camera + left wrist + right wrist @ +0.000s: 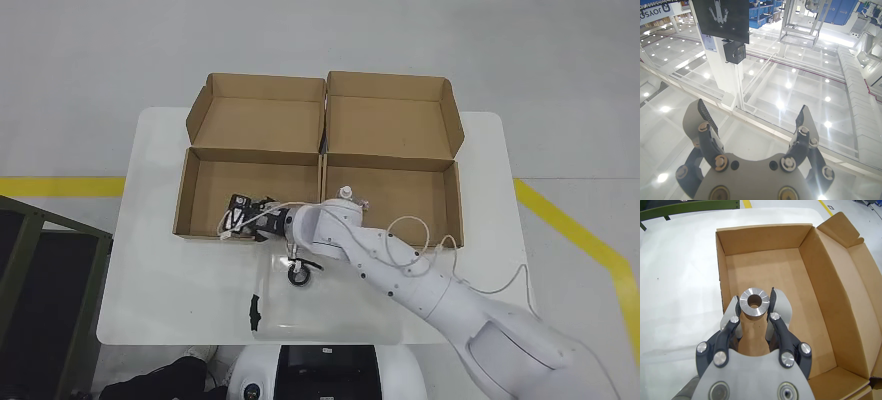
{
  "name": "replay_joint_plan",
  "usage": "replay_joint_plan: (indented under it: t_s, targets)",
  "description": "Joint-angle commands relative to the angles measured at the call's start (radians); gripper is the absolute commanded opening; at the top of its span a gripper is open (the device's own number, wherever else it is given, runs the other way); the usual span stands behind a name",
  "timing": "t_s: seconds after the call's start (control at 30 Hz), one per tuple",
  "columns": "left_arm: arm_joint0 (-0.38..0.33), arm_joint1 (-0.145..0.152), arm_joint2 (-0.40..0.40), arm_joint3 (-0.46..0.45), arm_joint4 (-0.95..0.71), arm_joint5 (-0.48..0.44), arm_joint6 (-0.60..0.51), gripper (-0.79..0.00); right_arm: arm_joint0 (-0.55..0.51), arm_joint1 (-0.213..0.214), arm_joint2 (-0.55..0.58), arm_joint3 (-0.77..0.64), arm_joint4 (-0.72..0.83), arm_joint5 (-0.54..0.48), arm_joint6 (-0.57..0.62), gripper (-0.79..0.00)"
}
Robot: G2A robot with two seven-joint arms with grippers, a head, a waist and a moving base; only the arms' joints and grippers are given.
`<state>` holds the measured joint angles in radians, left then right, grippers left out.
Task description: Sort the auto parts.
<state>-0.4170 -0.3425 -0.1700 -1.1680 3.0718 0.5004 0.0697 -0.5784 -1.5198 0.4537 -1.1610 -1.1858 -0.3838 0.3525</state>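
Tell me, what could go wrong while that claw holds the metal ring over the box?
The right gripper pinches the metal ring only near its fingertips, so it might slip and drop hard. It hangs close to a wall of the cardboard box, so a release could clip the rim. The arm passes over a small wheel part and could knock it.

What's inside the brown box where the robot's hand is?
A metal ring, pinched by the right gripper, over the bare floor of the box. The floor right beneath them is in view.
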Motion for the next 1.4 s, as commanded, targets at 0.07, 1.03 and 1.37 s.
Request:
replay_joint_plan:
  t_s: [0.07, 1.03, 1.37]
  targets:
    - [0.000, 0.000, 0.000, 0.000, 0.000, 0.000, 0.000, 0.000, 0.007, -0.017, 0.001, 0.041, 0.000, -0.002, -0.007, -0.760]
    - [0.000, 0.000, 0.000, 0.000, 0.000, 0.000, 0.000, 0.000, 0.020, -0.058, 0.092, 0.068, -0.040, -0.043, 0.004, 0.000]
    - [0.000, 0.000, 0.000, 0.000, 0.000, 0.000, 0.000, 0.000, -0.076, -0.003, 0.211, -0.244, -0.084, -0.117, 0.059, 0.000]
